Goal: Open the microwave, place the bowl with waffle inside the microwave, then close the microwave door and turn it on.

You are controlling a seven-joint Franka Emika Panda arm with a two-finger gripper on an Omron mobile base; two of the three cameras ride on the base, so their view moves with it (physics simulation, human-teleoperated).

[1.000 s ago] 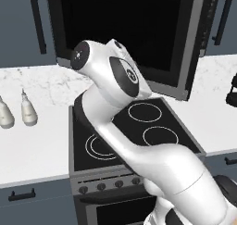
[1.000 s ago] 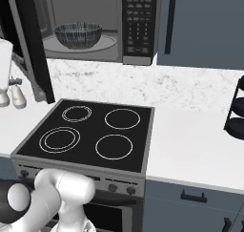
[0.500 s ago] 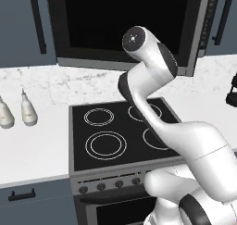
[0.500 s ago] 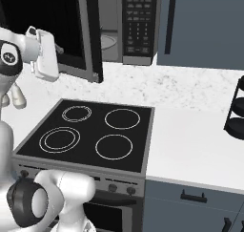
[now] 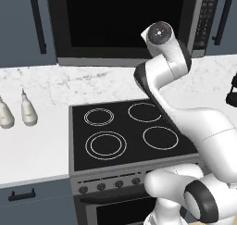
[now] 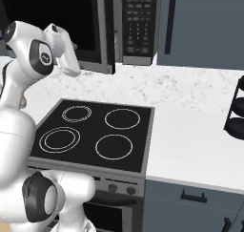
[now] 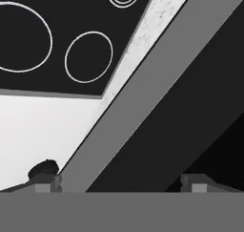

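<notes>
Both base views flank the stove (image 5: 125, 134) from the front — hand view hugs the microwave door (image 7: 157, 111).

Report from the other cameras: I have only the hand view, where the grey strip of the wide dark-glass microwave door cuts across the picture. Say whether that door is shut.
Observer: In the left base view the microwave door stands out from the appliance's front, still partly open.
Operator: Locate the keypad.
Observer: The narrow keypad panel of small buttons stands just right of the door.
Operator: Name what stands beside the stove.
Observer: Two small pale bottles stand on the white speckled counter, left of the black four-ring stove.
</notes>
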